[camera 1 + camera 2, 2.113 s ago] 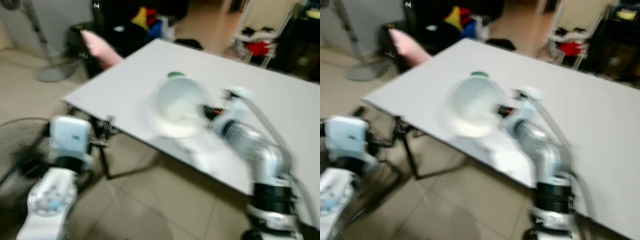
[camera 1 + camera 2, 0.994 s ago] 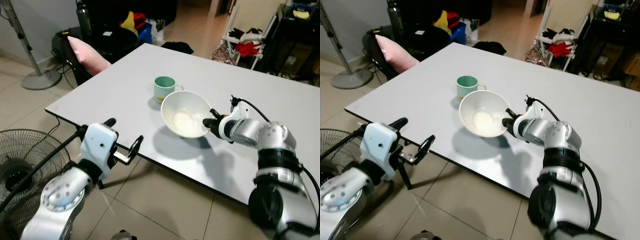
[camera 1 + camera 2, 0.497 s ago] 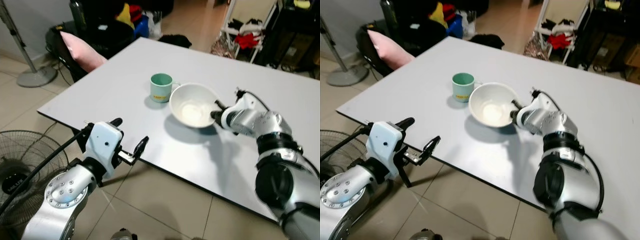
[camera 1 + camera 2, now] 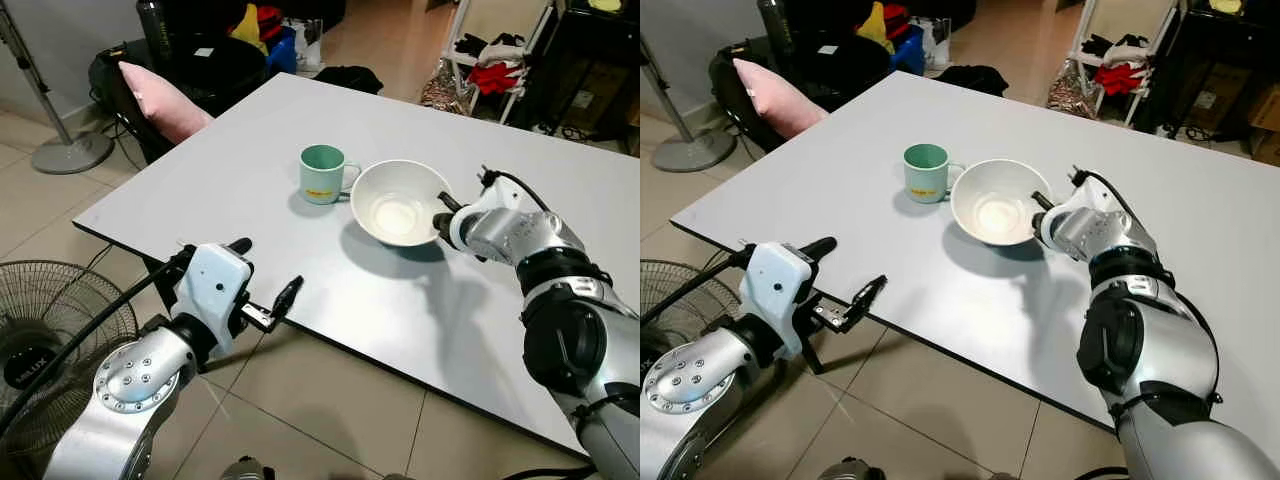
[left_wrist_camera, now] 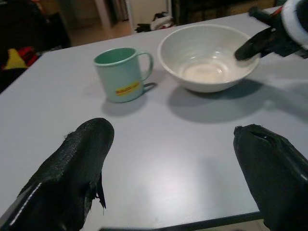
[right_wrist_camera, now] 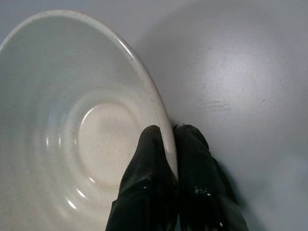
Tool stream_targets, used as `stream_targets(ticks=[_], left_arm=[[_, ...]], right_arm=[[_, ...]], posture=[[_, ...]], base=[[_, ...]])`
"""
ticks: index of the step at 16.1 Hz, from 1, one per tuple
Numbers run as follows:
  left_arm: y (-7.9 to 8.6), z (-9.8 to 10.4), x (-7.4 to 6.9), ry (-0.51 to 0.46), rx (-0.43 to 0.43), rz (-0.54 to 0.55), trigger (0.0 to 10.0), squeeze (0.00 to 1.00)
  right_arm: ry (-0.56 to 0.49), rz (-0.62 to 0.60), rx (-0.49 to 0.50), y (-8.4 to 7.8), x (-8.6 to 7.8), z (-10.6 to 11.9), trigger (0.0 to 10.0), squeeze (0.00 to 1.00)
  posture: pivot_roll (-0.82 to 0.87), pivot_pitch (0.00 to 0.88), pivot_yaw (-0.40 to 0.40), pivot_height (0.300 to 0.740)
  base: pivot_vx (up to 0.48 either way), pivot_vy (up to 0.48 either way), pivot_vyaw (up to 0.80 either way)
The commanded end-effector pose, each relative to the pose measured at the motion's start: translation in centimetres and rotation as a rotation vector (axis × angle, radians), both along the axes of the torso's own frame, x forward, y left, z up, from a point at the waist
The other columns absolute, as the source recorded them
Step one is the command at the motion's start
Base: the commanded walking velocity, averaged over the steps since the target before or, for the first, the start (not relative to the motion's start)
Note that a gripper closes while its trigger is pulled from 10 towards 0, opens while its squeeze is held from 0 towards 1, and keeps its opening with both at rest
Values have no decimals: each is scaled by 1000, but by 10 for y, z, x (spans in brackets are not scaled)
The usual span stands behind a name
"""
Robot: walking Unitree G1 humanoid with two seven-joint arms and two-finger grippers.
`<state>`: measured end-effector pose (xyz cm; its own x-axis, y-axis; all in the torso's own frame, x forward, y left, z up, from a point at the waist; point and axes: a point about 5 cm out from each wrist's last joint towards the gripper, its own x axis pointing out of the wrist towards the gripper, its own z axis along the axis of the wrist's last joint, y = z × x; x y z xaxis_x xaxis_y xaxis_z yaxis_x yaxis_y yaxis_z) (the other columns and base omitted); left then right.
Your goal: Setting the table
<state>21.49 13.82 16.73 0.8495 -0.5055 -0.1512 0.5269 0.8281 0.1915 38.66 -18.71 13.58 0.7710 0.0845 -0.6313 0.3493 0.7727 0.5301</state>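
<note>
Pinching the rim of the white bowl, the right gripper has one finger inside the wall and one outside, closed thin on the ceramic edge; bowl is over the grey table, just beside the green mug, with a dark shadow under its right side, so it looks tilted or not fully seated; can't tell if the base touches the top.

Risks as I judge them: a rim-only pinch on smooth glazed ceramic is a weak hold; the bowl's weight hangs off one edge, so it could rotate in the fingers or slip out; releasing before the base sits flat would drop it, so it rocks or chips; pushing it further left could knock the mug, since the mug's handle points toward the bowl and the gap is small.

Left gripper hangs off the near table edge, fingers spread wide, holding nothing; lowering it could catch the lip of the table.

Labels: the mug carries a small yellow patch on its side; print on it too small to read; no writing visible on the bowl or table.
</note>
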Motion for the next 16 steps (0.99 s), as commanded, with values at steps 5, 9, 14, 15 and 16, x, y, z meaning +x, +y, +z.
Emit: stream_targets(ticks=[5, 9, 14, 15, 16], left_arm=[[-8, 7, 0, -18, -48, -40, 10000, 0], [-5, 8, 2, -28, -43, -30, 10000, 0], [-1, 13, 2, -42, -59, -27, 10000, 0], [0, 14, 2, -45, -61, -27, 10000, 0], [0, 16, 2, -51, -68, -25, 10000, 0]], right_arm=[[-43, -7, 17, 0, 7, 14, 10000, 1000], [-63, 4, 20, 0, 9, 20, 10000, 1000], [-113, 38, 88, -18, 8, 40, 10000, 988], [-126, 53, 109, -20, 8, 45, 10000, 0], [-139, 70, 128, -22, 8, 51, 10000, 0]], posture=[[16, 43, -8, 740], [11, 36, -2, 740], [-6, 9, 15, 740], [-7, 4, 16, 740], [-6, 0, 15, 740]], base=[[0, 0, 0], [0, 0, 0], [0, 0, 0], [0, 0, 0], [0, 0, 0]])
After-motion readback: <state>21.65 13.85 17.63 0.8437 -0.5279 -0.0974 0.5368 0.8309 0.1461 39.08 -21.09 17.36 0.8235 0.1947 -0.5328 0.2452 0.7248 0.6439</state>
